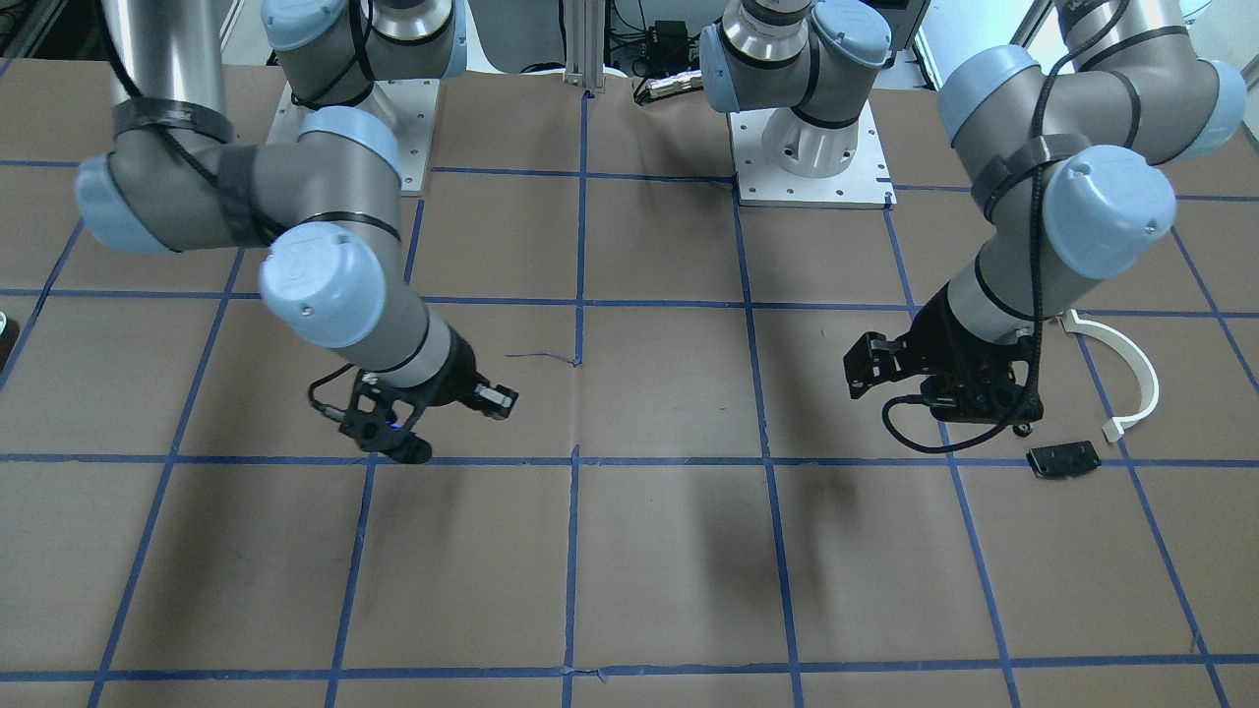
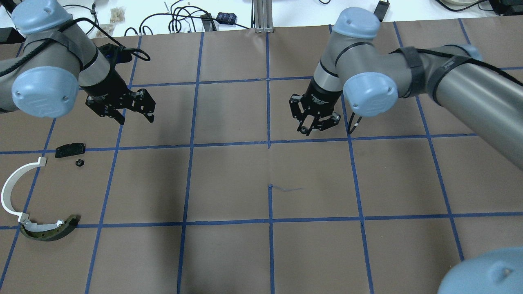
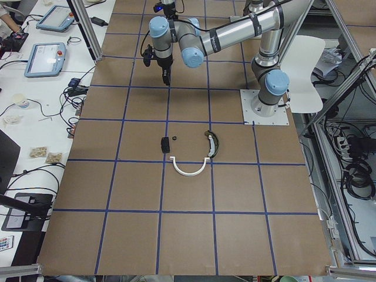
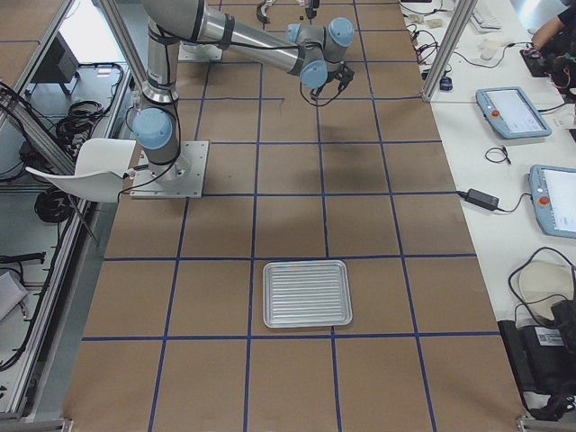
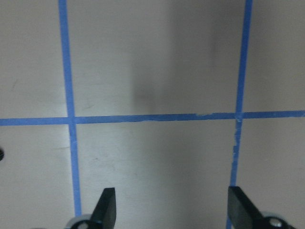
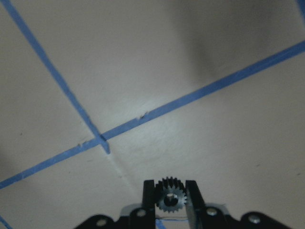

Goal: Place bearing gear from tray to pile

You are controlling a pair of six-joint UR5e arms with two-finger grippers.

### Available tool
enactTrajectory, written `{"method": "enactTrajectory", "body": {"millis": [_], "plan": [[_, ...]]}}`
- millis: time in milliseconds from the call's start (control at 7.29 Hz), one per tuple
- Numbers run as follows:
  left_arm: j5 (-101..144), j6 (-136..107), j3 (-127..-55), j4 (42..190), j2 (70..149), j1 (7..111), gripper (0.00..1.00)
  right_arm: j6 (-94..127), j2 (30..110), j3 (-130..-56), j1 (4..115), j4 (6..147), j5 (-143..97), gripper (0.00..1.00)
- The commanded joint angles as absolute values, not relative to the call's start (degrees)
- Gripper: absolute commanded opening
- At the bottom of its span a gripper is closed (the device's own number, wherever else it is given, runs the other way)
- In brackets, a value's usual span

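Right wrist view: gear (image 6: 171, 198) pinched upright between the right gripper (image 2: 312, 130) fingers, bare table below.
Right gripper: narrow, clamped on the gear, hanging off the table as far as I can tell.
Left gripper (image 2: 137, 118): wide, holding nothing, near the pile's plate (image 2: 70, 149).
Tray (image 4: 306, 292): well off to the right gripper's right; I see no gear in it.
Pile (image 2: 12, 188): well off to that gripper's left, past the left gripper.
Done: pick-up from tray, I judge.
Left: carry to mid-table, lower, release there for the left gripper to take to pile.

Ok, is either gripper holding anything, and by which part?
The right gripper pinches the bearing gear by its toothed rim, between its fingers. The left gripper is open, empty.
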State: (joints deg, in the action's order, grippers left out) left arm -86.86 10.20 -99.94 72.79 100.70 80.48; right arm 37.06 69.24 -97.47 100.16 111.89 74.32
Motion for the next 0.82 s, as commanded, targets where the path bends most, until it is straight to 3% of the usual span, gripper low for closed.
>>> {"method": "enactTrajectory", "body": {"millis": [0,411,549,686], "plan": [[-86.66,6.70,-100.55,71.37,101.07,82.88,0.84,43.67,67.42,-100.09,107.64,115.39,71.29,0.00],[-86.83,-0.51,-100.81,71.28,102.48,87.88,0.84,51.50,62.42,-101.77,110.65,123.66,70.75,0.00],[-86.84,-1.75,-100.81,71.28,102.57,88.50,0.84,51.24,61.27,-101.78,110.74,124.97,70.93,0.10],[-86.66,-3.67,-100.90,71.28,102.57,89.11,0.84,51.68,61.35,-101.86,110.66,127.68,71.71,0.67]]}}
